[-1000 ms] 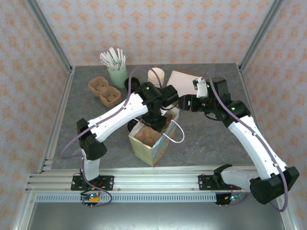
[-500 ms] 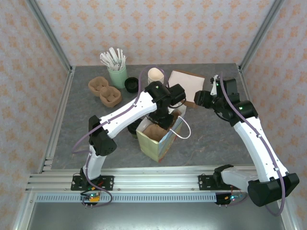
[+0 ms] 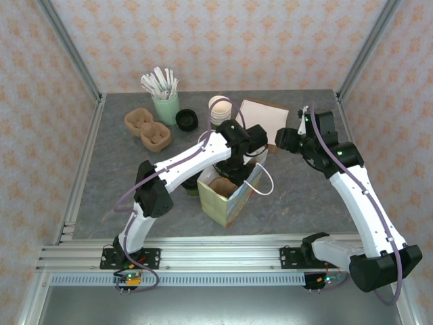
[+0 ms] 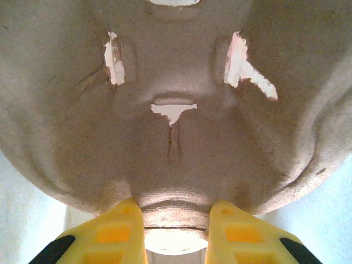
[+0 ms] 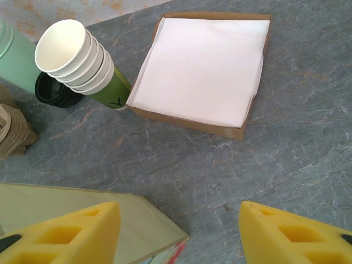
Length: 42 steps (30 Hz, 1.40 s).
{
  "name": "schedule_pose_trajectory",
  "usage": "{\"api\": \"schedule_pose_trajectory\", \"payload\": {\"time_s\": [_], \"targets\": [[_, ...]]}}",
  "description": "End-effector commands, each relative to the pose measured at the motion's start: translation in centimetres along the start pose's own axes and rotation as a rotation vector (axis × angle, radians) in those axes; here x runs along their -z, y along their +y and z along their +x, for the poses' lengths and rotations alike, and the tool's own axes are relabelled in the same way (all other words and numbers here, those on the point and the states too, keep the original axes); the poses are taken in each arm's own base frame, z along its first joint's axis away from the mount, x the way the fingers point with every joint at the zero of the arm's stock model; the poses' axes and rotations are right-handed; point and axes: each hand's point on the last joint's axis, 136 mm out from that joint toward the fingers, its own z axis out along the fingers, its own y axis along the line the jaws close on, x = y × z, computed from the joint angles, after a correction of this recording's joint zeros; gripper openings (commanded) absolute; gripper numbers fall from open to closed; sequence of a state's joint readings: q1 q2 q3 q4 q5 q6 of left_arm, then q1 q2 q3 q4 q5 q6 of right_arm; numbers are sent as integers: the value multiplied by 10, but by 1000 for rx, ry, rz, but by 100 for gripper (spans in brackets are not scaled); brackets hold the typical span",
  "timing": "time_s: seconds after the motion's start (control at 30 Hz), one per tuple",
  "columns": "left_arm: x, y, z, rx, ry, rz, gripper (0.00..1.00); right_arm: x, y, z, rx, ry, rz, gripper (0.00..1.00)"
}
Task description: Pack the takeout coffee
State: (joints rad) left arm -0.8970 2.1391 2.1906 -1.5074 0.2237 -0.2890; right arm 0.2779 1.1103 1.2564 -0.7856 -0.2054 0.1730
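- Top view: the left arm is reaching down into the paper bag (image 3: 226,206), where a pulp cup carrier (image 3: 218,184) is sitting. The right gripper (image 3: 281,139) is hovering over the desk (image 3: 304,196), apart from the bag.
- The takeout coffee (image 3: 192,188) is standing on the desk just left of the bag, half hidden under the left arm and not yet packed.
- Left wrist view: the left gripper (image 4: 176,209) is pinching the carrier's rim.
- Right wrist view: the right gripper (image 5: 177,214) is hanging spread and empty above bare desk, near a napkin box (image 5: 192,126) and a stack of cups (image 5: 77,60).
- Risk: the arm seems to be dragging the unheld bag, which could end up tipping or knocking the coffee beside it.
- Against a second earlier, the bag is sitting farther right, the left arm is stretching farther, and the right gripper is standing back from the bag.
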Motion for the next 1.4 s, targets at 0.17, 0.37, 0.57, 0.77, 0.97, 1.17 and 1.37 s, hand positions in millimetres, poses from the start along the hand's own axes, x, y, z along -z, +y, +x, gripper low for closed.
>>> {"api": "schedule_pose_trajectory", "payload": {"time_s": [0.17, 0.37, 0.57, 0.77, 0.97, 1.17, 1.37], "targets": [[-17, 2, -6, -43, -11, -39, 20, 2, -1, 1, -18, -7, 0, 59], [-35, 5, -8, -47, 14, -50, 20, 2, -2, 2, -18, -4, 1, 59], [-48, 6, -9, -40, 31, -30, 20, -1, -1, 4, -22, 5, -4, 59], [-42, 10, -3, -45, 34, -41, 20, -4, -1, 5, -23, 12, -4, 59], [-22, 6, 6, -23, 1, -5, 20, -6, 0, 5, -24, 16, -6, 59], [-24, 9, 21, -15, 20, 3, 21, -8, 2, 5, -28, 23, -15, 59], [-43, 6, 23, -26, 32, 27, 25, -9, 5, 5, -33, 29, -32, 59]]}}
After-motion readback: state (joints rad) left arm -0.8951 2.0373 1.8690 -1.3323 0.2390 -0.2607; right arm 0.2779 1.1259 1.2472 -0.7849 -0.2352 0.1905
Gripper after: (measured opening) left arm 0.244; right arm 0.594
